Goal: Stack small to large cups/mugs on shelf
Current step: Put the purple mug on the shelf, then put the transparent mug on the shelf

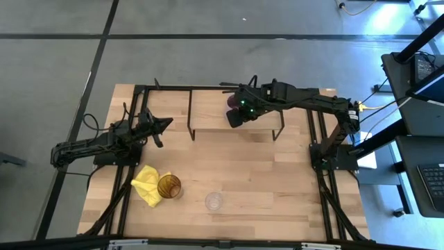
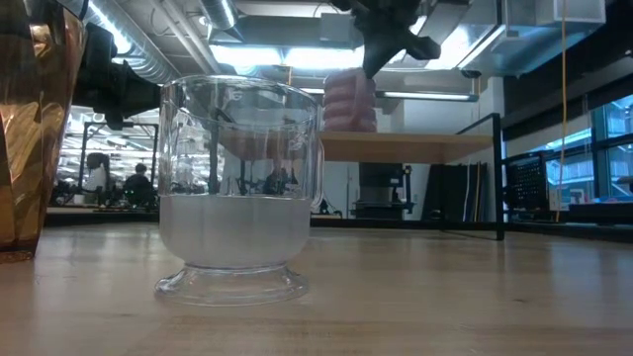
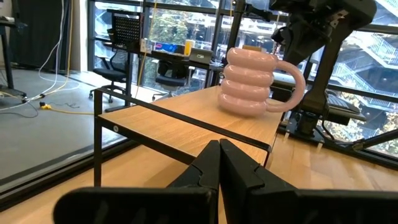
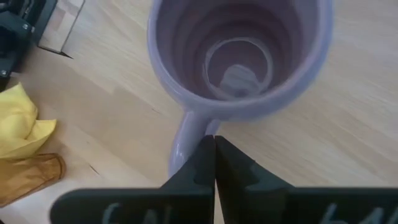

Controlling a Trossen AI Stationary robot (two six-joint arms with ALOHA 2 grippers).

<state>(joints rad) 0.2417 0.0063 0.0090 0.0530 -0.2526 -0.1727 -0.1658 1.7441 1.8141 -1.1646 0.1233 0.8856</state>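
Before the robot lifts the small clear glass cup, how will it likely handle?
The clear glass cup is probably slippery, since its wall looks smooth. Its flared foot suggests it stands steadily and should not roll. Being glass, it may break if dropped.

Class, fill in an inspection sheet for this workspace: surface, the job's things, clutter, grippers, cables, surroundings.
Surface: wooden tabletop, black frame rails along its sides.
Job's things: purple mug upright on the shelf; amber tumbler and clear glass cup on the tabletop near the front edge, apart.
Clutter: yellow cloth beside the amber tumbler.
Grippers: right gripper shut, over the purple mug's handle; left gripper shut, holding nothing, waiting left of the shelf.
Cables: yellow cable off the right arm.
Surroundings: grey floor; desks with a keyboard at right.
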